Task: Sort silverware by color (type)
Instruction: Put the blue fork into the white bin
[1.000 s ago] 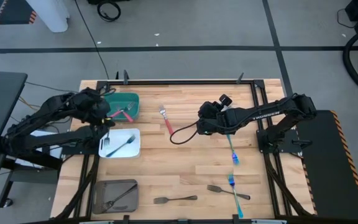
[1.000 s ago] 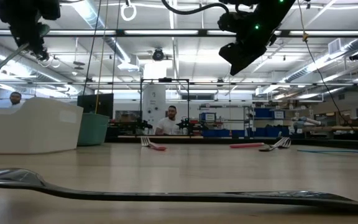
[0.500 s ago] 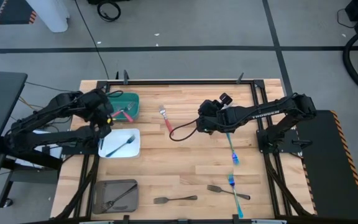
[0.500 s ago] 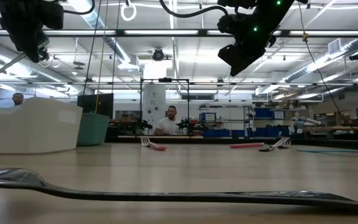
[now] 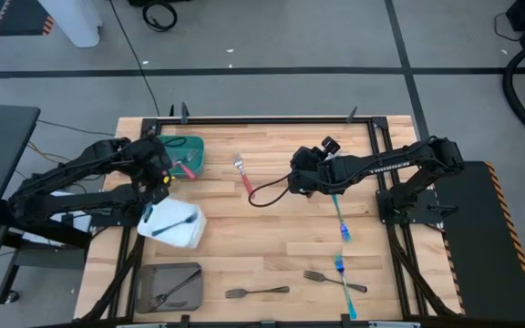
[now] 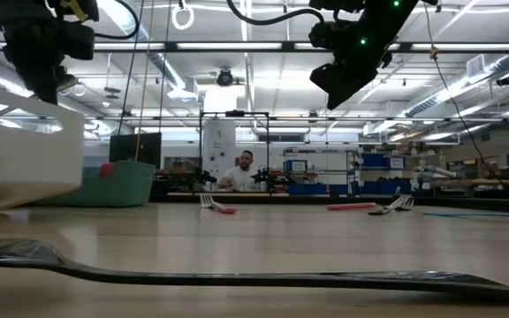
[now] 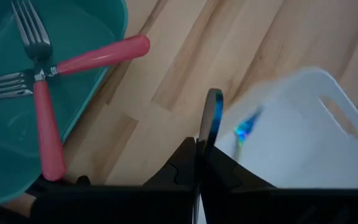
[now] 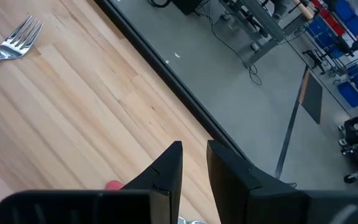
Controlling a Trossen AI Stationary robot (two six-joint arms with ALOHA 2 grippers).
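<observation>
While the left gripper (image 7: 201, 163) stays pinched on the blue-handled fork (image 7: 211, 121), the white bin (image 5: 172, 225) has been knocked askew and tilted, spoiling the drop; the right gripper (image 8: 193, 163) hovers mid-table, jaws narrowly apart, empty.

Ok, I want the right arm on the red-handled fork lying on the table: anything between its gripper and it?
No object lies between them. The open right gripper hovers beside the red-handled fork, bare wood between. Only the arm's own black cable loop hangs near the handle's end.
</observation>
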